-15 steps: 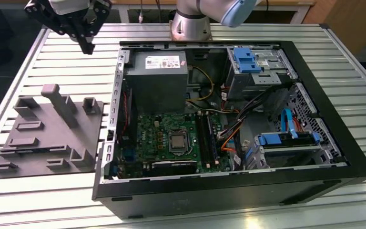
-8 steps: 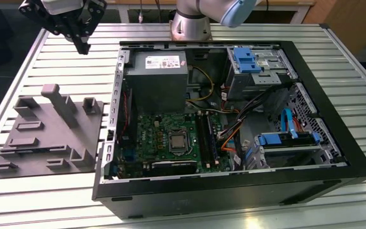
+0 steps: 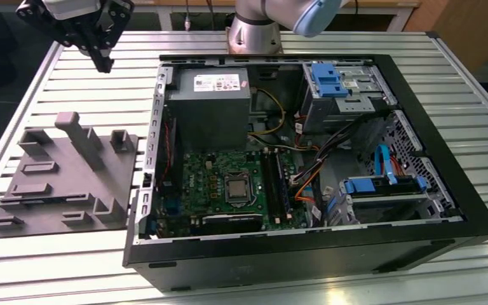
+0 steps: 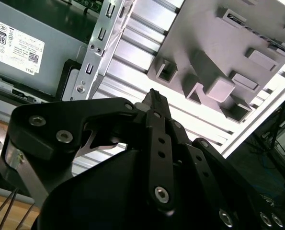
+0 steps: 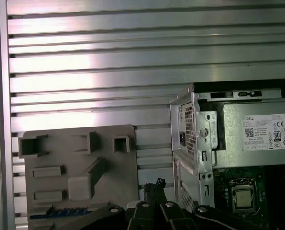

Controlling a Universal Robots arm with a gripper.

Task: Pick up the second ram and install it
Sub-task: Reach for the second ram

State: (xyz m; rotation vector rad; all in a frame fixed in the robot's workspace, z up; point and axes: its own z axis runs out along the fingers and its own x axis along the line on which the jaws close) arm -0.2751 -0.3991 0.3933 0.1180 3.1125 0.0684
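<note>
While the hand (image 3: 103,62) hangs over open tabletop (image 3: 74,89), fingers together, the second ram (image 5: 61,211) lies in the tray (image 3: 61,181). The case (image 3: 269,262) edges the tray.

The gripper (image 3: 103,63) is held in the air beyond the far edge of the grey tray (image 3: 66,181), well apart from it and pointed downward. In the second wrist view its black fingers (image 4: 154,103) are seen drawn together, the tips meeting. The arm's base (image 3: 255,35) is seen well apart from the tray, toward the exterior view's right, with a blue-capped joint (image 3: 316,16) beside it.
</note>
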